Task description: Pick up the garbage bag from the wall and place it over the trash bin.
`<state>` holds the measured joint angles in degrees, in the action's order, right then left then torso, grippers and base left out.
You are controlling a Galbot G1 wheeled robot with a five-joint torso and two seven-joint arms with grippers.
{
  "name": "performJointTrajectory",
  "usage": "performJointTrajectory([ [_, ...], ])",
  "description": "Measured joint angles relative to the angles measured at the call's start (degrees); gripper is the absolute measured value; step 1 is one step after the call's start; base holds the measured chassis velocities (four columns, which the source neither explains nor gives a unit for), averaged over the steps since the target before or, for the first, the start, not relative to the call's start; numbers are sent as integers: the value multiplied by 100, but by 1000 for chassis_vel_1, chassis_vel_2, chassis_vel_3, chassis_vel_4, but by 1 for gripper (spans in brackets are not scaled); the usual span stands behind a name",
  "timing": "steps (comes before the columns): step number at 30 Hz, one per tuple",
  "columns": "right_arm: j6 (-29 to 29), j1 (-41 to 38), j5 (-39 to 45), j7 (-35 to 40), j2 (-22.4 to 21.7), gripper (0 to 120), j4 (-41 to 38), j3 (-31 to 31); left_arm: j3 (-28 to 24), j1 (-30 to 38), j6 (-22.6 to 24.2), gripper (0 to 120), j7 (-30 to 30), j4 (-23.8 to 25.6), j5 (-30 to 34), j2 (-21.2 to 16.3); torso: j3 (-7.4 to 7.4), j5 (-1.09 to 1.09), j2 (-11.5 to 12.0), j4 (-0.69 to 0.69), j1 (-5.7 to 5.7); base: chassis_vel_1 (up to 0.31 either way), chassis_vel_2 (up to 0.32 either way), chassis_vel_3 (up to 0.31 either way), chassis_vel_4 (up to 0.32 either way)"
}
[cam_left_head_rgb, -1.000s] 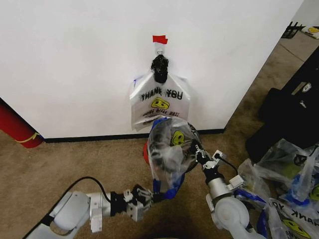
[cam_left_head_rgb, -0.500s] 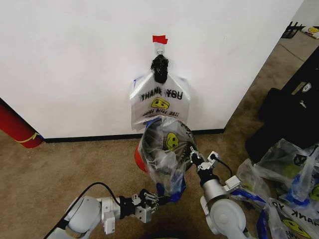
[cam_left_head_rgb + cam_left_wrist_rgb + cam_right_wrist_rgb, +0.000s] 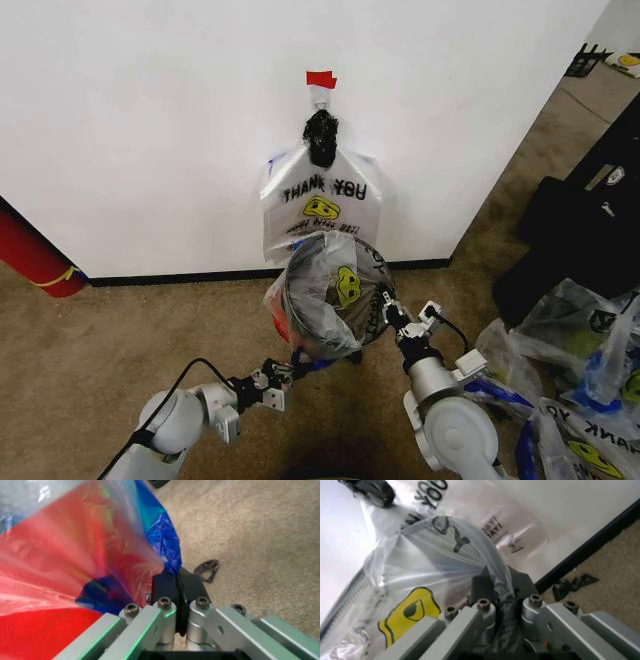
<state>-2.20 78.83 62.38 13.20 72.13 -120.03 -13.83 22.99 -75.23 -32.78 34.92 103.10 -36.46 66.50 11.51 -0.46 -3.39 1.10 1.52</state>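
Observation:
The garbage bag [image 3: 345,285], thin translucent plastic with a yellow smiley, is spread open in a round mouth over the black trash bin [image 3: 308,310], just in front of the white wall [image 3: 150,120]. The bin's red base [image 3: 279,322] shows through the plastic. My left gripper [image 3: 283,375] is low on the near side, shut on the bag's blue handle [image 3: 161,542]. In the left wrist view that gripper [image 3: 177,578] pinches the blue plastic. My right gripper [image 3: 388,303] is shut on the bag's rim at the right. The right wrist view shows my right gripper [image 3: 501,581] with bunched plastic between its fingers.
Another THANK YOU bag [image 3: 320,205] hangs on the wall under a black knotted bundle [image 3: 320,138] and red tape [image 3: 321,78]. A large red cylinder [image 3: 35,260] stands at far left. Several more bags [image 3: 585,340] and a black case [image 3: 585,225] lie at the right on the carpet.
The bag has come down from a raised, bunched shape and its mouth has widened around the bin. My left gripper has moved forward and lower with the blue handle.

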Motion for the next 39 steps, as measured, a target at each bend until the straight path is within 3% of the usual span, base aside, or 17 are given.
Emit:
performJointTrajectory([
  [4,-6,-30,-78,-49,-4,0,97,-6,1,0,20,0,-19,40,166,-89,0,-1,0,1,0,0,0,0,0],
  [8,-80,-150,-143,-145,-9,0,307,-55,-25,-83,32,1,112,128,889,-364,0,0,0,0,0,0,0,0,0],
  [13,-225,-475,-154,-199,63,0,817,-149,119,-145,-219,23,933,330,1877,-647,0,0,0,1,0,0,0,0,0],
  [15,-234,-523,-151,-203,81,0,901,-153,160,-148,-254,26,1142,362,2048,-683,0,0,0,0,0,0,0,0,0],
  [19,-267,-679,-152,-240,176,0,1162,-163,520,-166,-306,45,2312,545,2980,-797,0,-1,0,0,0,0,0,0,0],
  [23,-367,-719,-292,-315,205,0,1300,-150,640,-204,-233,54,2179,638,3511,-879,0,-1,0,0,0,0,0,0,0],
  [24,-516,-723,-525,-438,215,0,1424,-122,587,-290,-25,63,1502,832,3873,-980,0,-1,0,0,0,0,0,0,0],
  [25,-516,-723,-525,-438,215,0,1424,-122,587,-290,-25,63,1502,832,3873,-980,0,-1,0,0,0,0,0,0,0],
  [26,-714,-702,-875,-648,215,0,1546,-73,349,-411,326,69,318,1159,4223,-1100,0,1,0,0,0,0,0,0,0],
  [28,-908,-658,-1287,-909,221,0,1630,-28,-7,-527,1030,77,-954,1680,4683,-1186,0,0,0,2,0,0,0,0,0],
  [29,-908,-658,-1287,-909,221,0,1630,-28,-7,-527,1030,77,-954,1680,4683,-1186,0,0,0,2,0,0,0,0,0],
  [31,-1021,-635,-1566,-1061,228,0,1653,5,-270,-603,1645,82,-1683,2126,4990,-1196,0,2,0,1,0,0,0,0,0],
  [32,-1102,-629,-1754,-1154,229,0,1654,32,-503,-638,2111,77,-2168,2458,5193,-1197,-1,1,0,0,0,0,0,0,0],
  [35,-1165,-632,-1878,-1229,227,0,1656,50,-742,-626,2569,71,-2579,2756,5381,-1206,-1,0,0,-1,0,0,0,0,0],
  [37,-1248,-651,-2025,-1350,213,0,1674,66,-1241,-459,3474,63,-3293,3146,5813,-1274,-1,1,0,-1,0,0,0,0,0],
  [38,-1293,-666,-2080,-1437,206,0,1696,71,-1626,-230,4186,57,-3942,3339,6447,-1335,0,0,0,1,0,0,0,0,0],
  [39,-1321,-673,-2107,-1499,206,0,1703,80,-1805,-45,4556,51,-4384,3410,6862,-1362,-1,0,0,1,0,0,0,0,0],
])
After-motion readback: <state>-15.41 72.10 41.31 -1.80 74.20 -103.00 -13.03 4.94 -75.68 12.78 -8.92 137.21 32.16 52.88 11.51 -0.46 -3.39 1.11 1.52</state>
